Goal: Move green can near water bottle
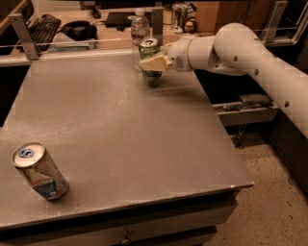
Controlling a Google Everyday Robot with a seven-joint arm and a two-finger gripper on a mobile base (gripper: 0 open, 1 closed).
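Observation:
The green can (148,52) has a silver top and is held upright near the table's far edge, just above or on the surface. My gripper (153,63) is shut on the green can, its pale fingers (153,63) wrapped across the can's front, the white arm reaching in from the right. The water bottle (139,30), clear with a white cap, stands right behind and slightly left of the can, close to it or touching.
A silver-and-blue can (39,171) stands tilted at the table's near left. The grey table (115,134) ends at a metal rail at the back. Behind the rail are a keyboard (41,25), a headset (77,30) and more cans (180,14).

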